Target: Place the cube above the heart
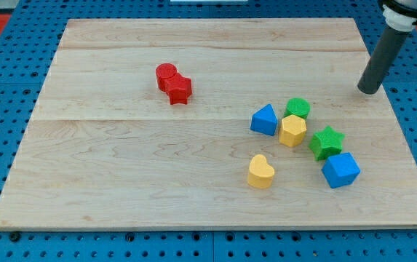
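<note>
My rod stands nearly upright, my tip (368,90) on the board (121,160), touching no block and holding nothing, well above the blue cube (340,170); yellow heart (260,172) lies left of the cube.

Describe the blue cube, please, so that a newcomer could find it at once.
On the wooden board, look at the cluster of blocks towards the view's right. The blue cube is its lowest, rightmost piece, just below the green star; the other blue block is the cluster's leftmost.

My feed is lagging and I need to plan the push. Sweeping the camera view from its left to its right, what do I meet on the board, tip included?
Red cylinder → red star → yellow heart → blue triangular block → yellow hexagonal block → green cylinder → green star → blue cube → my tip.
</note>
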`<action>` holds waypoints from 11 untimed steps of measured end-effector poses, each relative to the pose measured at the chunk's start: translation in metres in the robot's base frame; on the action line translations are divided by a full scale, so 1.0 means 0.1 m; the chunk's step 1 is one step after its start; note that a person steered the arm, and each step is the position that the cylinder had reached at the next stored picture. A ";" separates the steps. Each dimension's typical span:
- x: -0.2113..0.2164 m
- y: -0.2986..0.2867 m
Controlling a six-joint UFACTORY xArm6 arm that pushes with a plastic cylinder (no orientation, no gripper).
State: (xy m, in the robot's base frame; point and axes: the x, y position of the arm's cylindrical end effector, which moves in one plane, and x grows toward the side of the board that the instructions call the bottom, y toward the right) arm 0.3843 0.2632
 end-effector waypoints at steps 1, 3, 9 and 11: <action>0.00 0.00; 0.22 -0.05; 1.16 -1.67; 1.22 -1.26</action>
